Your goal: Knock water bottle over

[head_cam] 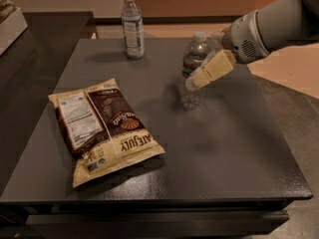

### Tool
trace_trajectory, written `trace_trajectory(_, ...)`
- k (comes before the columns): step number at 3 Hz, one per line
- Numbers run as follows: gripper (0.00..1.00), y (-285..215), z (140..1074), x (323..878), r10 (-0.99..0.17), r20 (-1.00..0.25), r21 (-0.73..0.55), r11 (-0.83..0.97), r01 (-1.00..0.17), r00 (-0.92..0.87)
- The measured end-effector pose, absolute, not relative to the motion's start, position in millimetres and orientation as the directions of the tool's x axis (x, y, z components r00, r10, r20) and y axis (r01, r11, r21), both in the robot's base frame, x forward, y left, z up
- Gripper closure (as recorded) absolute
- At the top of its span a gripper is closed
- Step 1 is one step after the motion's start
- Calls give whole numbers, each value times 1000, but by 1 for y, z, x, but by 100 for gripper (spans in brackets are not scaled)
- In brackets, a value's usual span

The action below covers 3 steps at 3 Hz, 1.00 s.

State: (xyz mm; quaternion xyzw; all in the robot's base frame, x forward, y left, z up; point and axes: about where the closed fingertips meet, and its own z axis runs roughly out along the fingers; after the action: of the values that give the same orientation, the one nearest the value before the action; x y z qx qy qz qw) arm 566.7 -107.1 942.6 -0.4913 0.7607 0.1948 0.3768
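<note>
Two bottles on the dark table [234,148] | water bottle [195,51] standing right of centre, its middle hidden by the gripper [195,82] laid across it from the right | gripper's spread: can't tell | arm [274,24] cut off at the edge | taller bottle [132,26] at the back | snack bag [107,131] front-left.

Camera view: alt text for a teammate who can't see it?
The claw, reaching from the right, crosses the middle of the standing water bottle on a dark table. A taller bottle stands back left; a snack bag lies front left.
</note>
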Motion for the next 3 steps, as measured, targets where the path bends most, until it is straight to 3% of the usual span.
trace_trajectory(1, 0, -94, 931, 571, -584, -777, -54, 434, -899, -235)
trace_trajectory(3, 40, -89, 923, 577, -564, -789, -33, 435, -900, -244)
